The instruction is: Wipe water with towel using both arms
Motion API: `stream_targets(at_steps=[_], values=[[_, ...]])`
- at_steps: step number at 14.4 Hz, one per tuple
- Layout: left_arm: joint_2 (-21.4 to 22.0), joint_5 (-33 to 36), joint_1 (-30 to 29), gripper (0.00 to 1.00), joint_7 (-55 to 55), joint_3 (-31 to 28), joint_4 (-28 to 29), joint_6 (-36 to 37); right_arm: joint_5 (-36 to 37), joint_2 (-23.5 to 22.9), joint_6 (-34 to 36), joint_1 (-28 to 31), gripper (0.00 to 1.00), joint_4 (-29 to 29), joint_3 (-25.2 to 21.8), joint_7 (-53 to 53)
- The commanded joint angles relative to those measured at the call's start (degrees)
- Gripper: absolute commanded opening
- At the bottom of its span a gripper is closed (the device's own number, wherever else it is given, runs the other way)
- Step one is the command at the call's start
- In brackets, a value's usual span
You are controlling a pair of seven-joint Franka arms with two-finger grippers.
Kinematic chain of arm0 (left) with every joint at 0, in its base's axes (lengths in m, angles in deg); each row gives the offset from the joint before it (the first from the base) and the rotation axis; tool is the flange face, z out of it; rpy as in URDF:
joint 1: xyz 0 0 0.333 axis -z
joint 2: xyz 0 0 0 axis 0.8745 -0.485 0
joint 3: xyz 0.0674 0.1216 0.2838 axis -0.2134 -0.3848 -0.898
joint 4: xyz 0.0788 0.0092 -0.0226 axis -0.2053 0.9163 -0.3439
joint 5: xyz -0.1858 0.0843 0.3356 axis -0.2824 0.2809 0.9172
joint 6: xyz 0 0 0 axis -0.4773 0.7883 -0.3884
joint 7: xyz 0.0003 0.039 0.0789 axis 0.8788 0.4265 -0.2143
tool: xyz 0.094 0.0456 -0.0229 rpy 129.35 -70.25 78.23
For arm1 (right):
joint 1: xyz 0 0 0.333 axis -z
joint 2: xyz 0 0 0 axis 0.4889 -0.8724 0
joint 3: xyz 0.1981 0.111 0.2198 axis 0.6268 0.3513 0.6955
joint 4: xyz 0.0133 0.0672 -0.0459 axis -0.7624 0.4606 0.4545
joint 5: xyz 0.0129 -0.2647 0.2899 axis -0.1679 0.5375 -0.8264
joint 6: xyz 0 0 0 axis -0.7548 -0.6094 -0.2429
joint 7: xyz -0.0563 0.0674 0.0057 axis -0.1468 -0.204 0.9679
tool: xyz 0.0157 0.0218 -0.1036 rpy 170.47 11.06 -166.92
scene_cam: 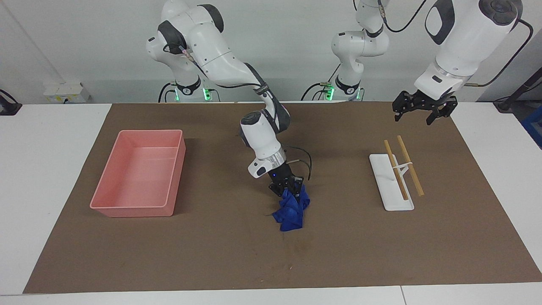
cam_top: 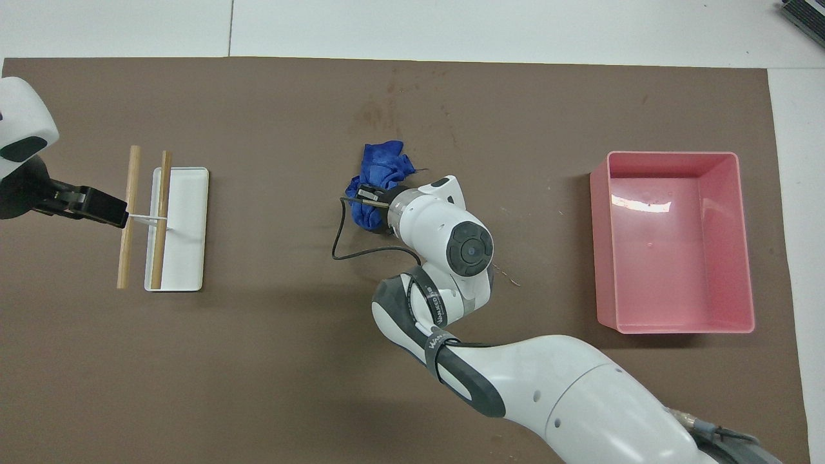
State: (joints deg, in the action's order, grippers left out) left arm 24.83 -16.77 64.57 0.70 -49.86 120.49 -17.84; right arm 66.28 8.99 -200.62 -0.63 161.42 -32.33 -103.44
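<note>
My right gripper (scene_cam: 290, 188) is shut on the top of the deep-blue towel (scene_cam: 291, 212) at the middle of the brown mat. The towel hangs crumpled from it, with its lower end at the mat. In the overhead view the towel (cam_top: 381, 164) sticks out past the right gripper (cam_top: 372, 201), whose fingers are partly hidden under the wrist. The water (scene_cam: 296, 246) is a faint darker blotch on the mat, just farther from the robots than the towel; it also shows in the overhead view (cam_top: 380, 109). My left gripper (scene_cam: 423, 111) is open, empty and raised beside the white rack, toward the left arm's end.
A pink tray (scene_cam: 123, 207) stands on the mat toward the right arm's end; it also shows in the overhead view (cam_top: 677, 154). A white rack (scene_cam: 381, 169) with two wooden sticks lies toward the left arm's end; it also shows in the overhead view (cam_top: 187, 193).
</note>
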Motion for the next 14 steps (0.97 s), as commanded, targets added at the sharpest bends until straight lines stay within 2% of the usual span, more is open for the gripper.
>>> stream_targets(at_steps=[1, 6, 8, 10, 14], values=[[0.6, 1.0, 0.5, 1.0, 0.4, -0.3, 0.3, 0.0, 0.2, 5.5, 4.0, -0.8, 0.0, 10.8, 0.3, -2.3], [0.6, 1.0, 0.2, 1.0, 0.4, -0.3, 0.3, 0.0, 0.2, 13.7, 16.7, -0.9, 0.0, 16.3, 0.2, -5.2], [0.6, 1.0, -0.1, 1.0, 0.4, -0.3, 0.3, 0.0, 0.2, 15.3, 18.9, -0.4, 0.0, 18.4, 0.2, -5.7], [0.6, 1.0, -0.1, 1.0, 0.4, -0.3, 0.3, 0.0, 0.2, 17.5, 24.4, 0.3, 0.0, 18.6, 0.0, -5.7], [0.6, 1.0, -0.1, 1.0, 0.4, -0.3, 0.3, 0.0, 0.5, 25.4, 35.3, 4.8, 0.0, 18.0, -0.1, -5.0]])
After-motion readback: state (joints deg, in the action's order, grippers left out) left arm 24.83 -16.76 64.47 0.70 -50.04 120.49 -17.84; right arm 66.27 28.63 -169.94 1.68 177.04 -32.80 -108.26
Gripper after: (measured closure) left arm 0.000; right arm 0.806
